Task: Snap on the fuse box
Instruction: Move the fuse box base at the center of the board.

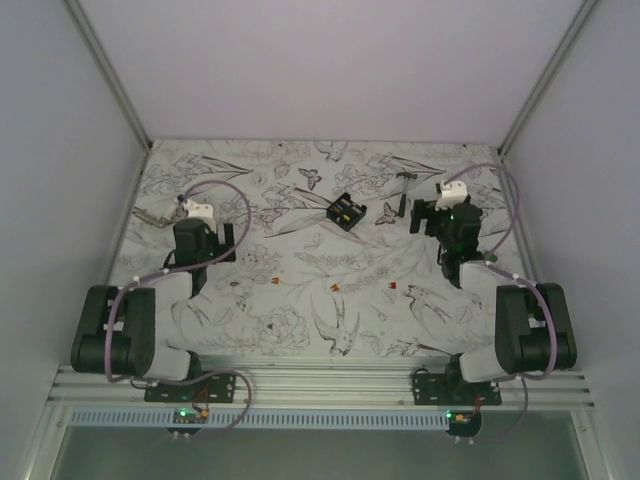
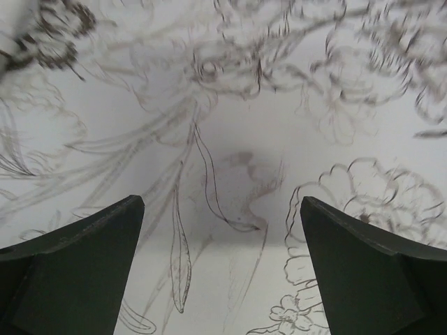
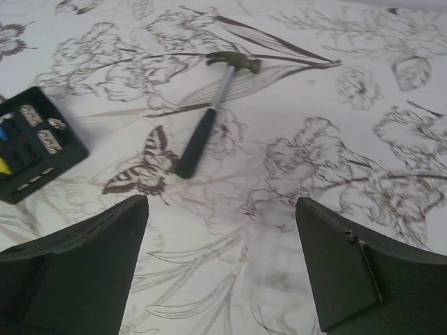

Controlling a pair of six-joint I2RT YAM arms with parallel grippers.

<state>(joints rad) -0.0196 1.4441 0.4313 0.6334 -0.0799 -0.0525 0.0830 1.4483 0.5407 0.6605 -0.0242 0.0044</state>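
Left gripper (image 2: 220,209), right gripper (image 3: 222,206): jaws apart.
Fuse box (image 1: 347,211) lies diagonally, far-left to near-right, hammer (image 3: 213,115) beside; open cloth (image 1: 300,290) toward both arms.

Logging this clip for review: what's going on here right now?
Nothing is being held. The fuse box lies near the middle of the floral table cover, with a small hammer just to its right. The right gripper hangs open above the cover near the hammer, with the fuse box at the left edge of its view. The left gripper is also open, over bare cover far to the left. A few small orange and red pieces lie loose nearer the arms.
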